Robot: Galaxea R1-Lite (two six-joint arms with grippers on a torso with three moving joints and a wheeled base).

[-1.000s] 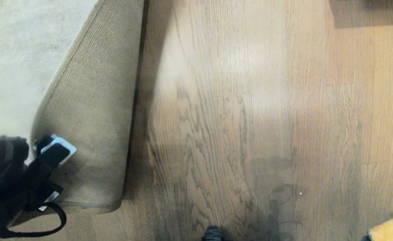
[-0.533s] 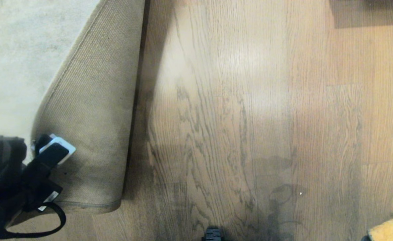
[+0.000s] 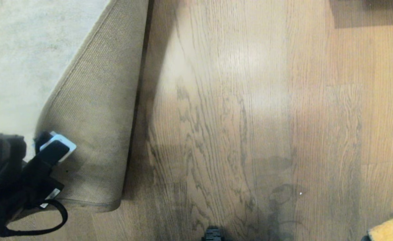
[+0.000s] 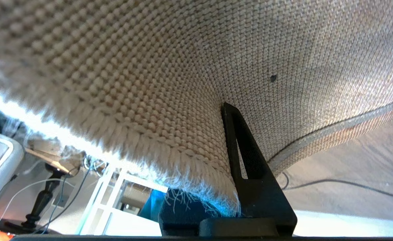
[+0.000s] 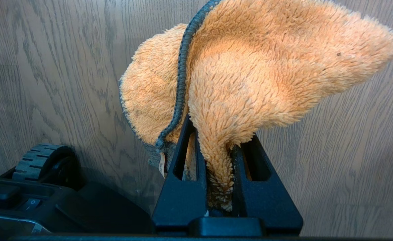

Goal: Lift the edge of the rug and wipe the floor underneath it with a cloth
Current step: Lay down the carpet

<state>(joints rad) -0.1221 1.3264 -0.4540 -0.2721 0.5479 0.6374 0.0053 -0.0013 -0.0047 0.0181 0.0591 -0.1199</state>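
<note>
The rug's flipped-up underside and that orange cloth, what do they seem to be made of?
The rug edge: its tan backing looks like a coarse woven fibre, jute or similar, with a visible grid weave and frayed threads at the border. The cloth: apparently fluffy microfibre or fleece, with a long soft pile and a dark stitched trim.

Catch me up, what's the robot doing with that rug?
The left gripper is shut on the rug edge, folding the corner back over the grey pile so the tan woven backing faces up and the floor beside the fold lies bare. The right gripper is shut on the orange cloth, hanging above the floor at the head view's lower right corner. The cloth isn't on the uncovered planks, so no wiping is under way at this moment.
</note>
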